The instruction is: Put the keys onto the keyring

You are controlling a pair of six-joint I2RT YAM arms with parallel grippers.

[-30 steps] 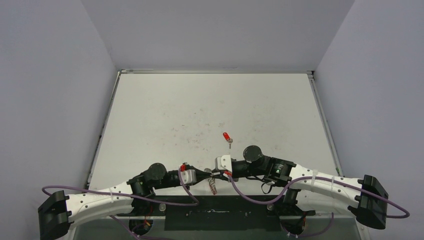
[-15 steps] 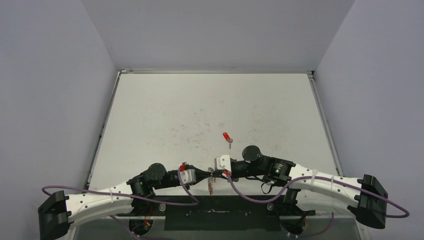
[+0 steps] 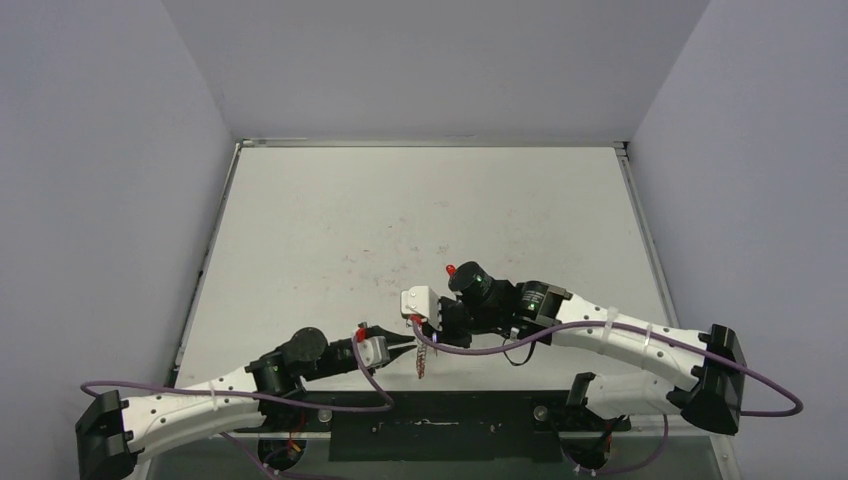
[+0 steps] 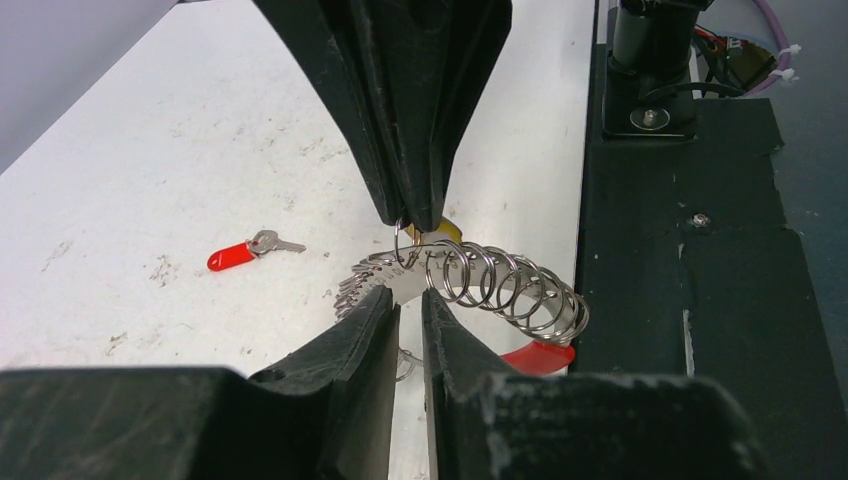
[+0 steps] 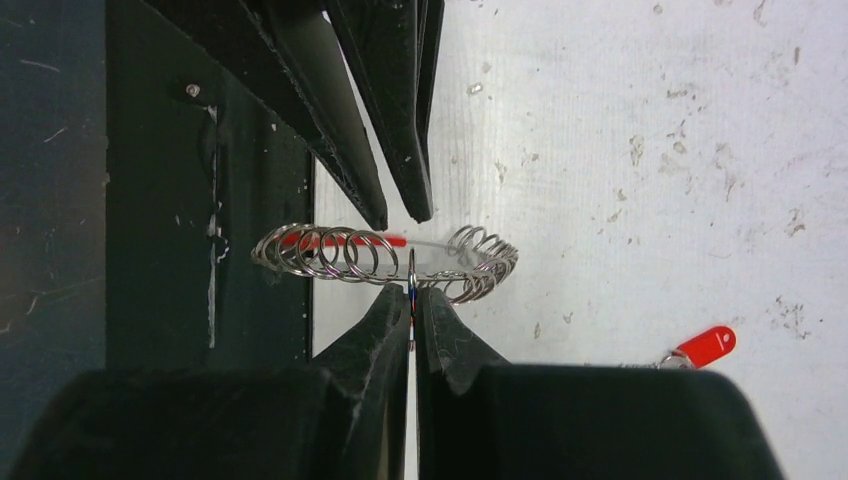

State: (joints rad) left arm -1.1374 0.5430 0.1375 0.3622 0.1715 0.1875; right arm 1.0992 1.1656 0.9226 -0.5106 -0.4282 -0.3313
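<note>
The keyring [image 4: 505,292], a silvery coil with a red sleeve [image 4: 537,357], hangs just above the table's near edge from my right gripper [image 5: 412,293]. That gripper is shut on a thin metal loop at the coil. A bit of the yellow key's head [image 4: 446,232] shows beside the right fingertips [image 4: 420,205]. My left gripper [image 4: 408,298] sits just short of the coil, its jaws a narrow gap apart with nothing between them. The red-headed key [image 3: 452,270] lies loose on the table beyond the right wrist. From above, the keyring [image 3: 423,362] dangles between the two grippers.
The black base plate [image 4: 690,280] with the arm mounts runs along the near table edge right beside the hanging coil. Purple cables [image 3: 470,348] loop close to both wrists. The white tabletop [image 3: 420,210] stretches away behind, walled on three sides.
My left gripper has let go of the keyring, opened slightly and drawn back. The right gripper has shut on the keyring and shifted left and farther away with it.
</note>
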